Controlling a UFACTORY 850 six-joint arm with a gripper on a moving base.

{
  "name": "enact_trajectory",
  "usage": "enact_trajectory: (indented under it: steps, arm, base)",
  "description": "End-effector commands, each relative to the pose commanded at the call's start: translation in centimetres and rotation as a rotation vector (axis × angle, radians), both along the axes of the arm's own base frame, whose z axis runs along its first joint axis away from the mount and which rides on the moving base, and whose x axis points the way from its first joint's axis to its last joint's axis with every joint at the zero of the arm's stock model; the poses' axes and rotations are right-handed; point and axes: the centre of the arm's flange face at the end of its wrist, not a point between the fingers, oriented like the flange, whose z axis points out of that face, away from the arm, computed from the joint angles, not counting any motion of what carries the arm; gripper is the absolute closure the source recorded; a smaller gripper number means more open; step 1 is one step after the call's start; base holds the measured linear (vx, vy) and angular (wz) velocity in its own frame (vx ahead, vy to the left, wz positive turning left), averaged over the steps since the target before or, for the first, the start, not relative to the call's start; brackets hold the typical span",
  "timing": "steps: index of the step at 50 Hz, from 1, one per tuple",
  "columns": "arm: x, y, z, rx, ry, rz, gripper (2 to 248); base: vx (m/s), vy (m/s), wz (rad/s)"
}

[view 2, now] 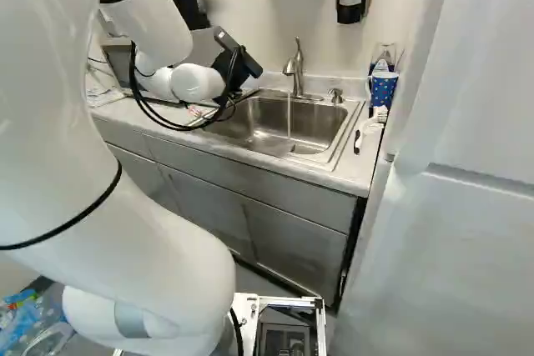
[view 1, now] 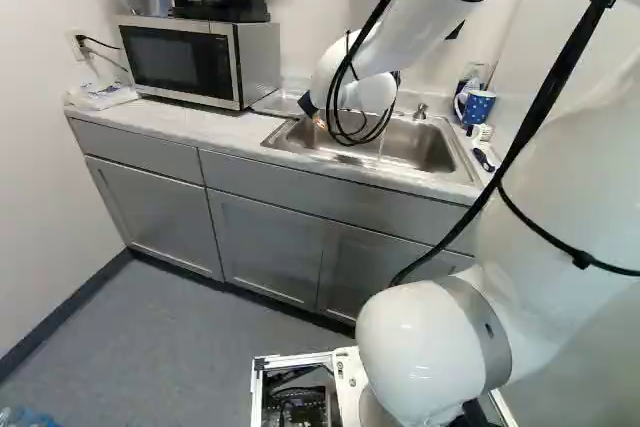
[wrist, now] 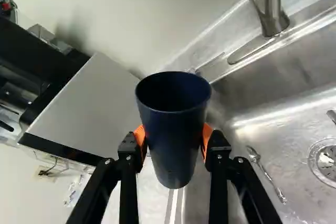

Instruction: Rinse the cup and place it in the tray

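The dark blue, tapering cup (wrist: 172,148) sits squeezed between the orange pads (wrist: 207,139) of the black two-fingered gripper (wrist: 173,140), one finger on either side of its wall, held apart by its width. Its long axis runs across the line between the fingers; the open mouth shows toward the wrist camera and the narrower base points away, down toward the counter, so I take it as mouth-up, though how far it leans I cannot tell. What matters most is where that mouth lies from the water: the cup is at the microwave end of the stainless steel sink (view 2: 263,122), over or close to the rim there, while the curved metal faucet (wrist: 270,3) stands off on the sink side, and its thin stream of water (view 2: 289,118) falls into the basin well apart from the cup. If rinsing is the step in hand, the arm must travel along the basin, away from the boxy silver microwave (view 1: 180,59), until the mouth is under that stream. (Whether the cup is already rinsed I can't say; the running tap makes me lean toward no.) I cannot pick out the tray with any certainty. Too much tilt on the way could bring the cup's base against the sink rim.
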Motion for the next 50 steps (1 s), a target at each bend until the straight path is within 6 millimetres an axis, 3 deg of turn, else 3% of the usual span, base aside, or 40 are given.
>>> enact_trajectory:
  steps: [50]
  arm:
    - [0.0, 0.0, 0.0, -0.507, -0.05, 0.139, 129]
  base:
    - [0.0, 0.0, 0.0]
